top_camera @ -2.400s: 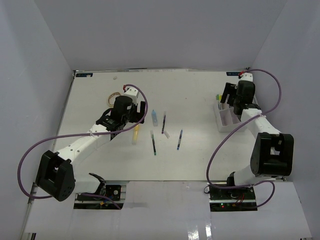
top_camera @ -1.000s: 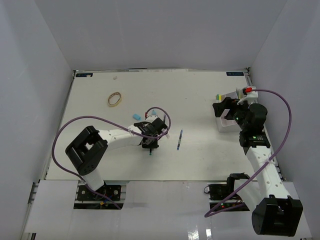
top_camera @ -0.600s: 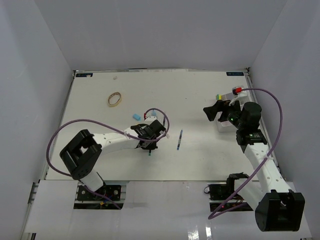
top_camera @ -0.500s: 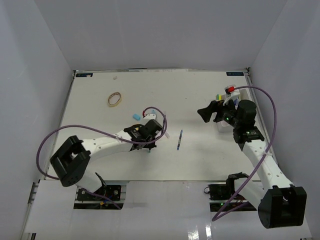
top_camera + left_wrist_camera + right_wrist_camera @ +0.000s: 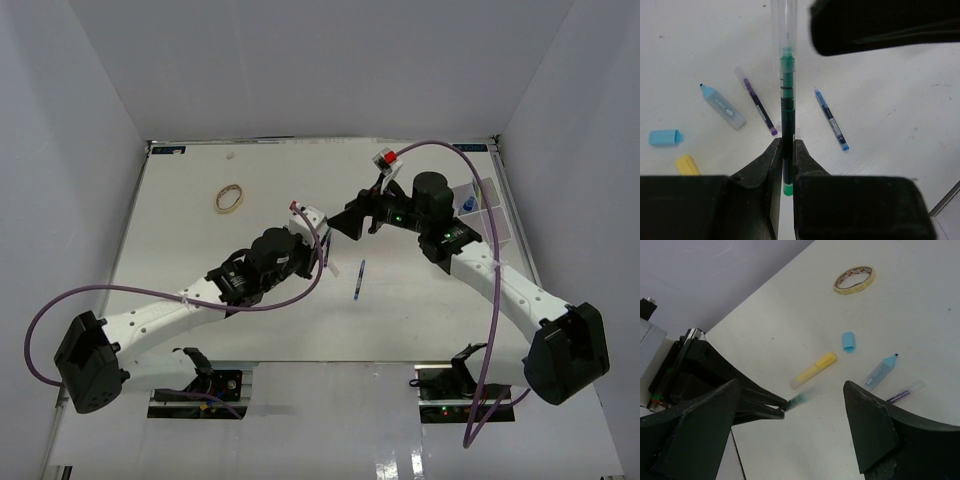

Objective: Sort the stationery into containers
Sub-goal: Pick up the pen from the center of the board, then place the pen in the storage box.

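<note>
My left gripper (image 5: pixel 786 145) is shut on a green pen (image 5: pixel 786 95), held above the table with its clear end pointing away. In the right wrist view that pen (image 5: pixel 802 399) sticks out of the left gripper's jaws, between my right gripper's (image 5: pixel 791 385) wide-open fingers (image 5: pixel 695 425). From above, the left gripper (image 5: pixel 318 250) and right gripper (image 5: pixel 345 222) meet mid-table. On the table lie a blue pen (image 5: pixel 360 280), a purple pen (image 5: pixel 759 102), a light-blue marker (image 5: pixel 722 106), its cap (image 5: pixel 665 137) and a yellow highlighter (image 5: pixel 814 371). The white container (image 5: pixel 488 200) stands far right, partly hidden by the right arm.
A tan ring of tape (image 5: pixel 230 198) lies at the far left of the table. White walls close in the table on three sides. The purple cables of both arms loop above the table.
The left gripper closed on the green pen, lifted it and carried it right. The right arm swung left from the container to meet it, jaws open.
</note>
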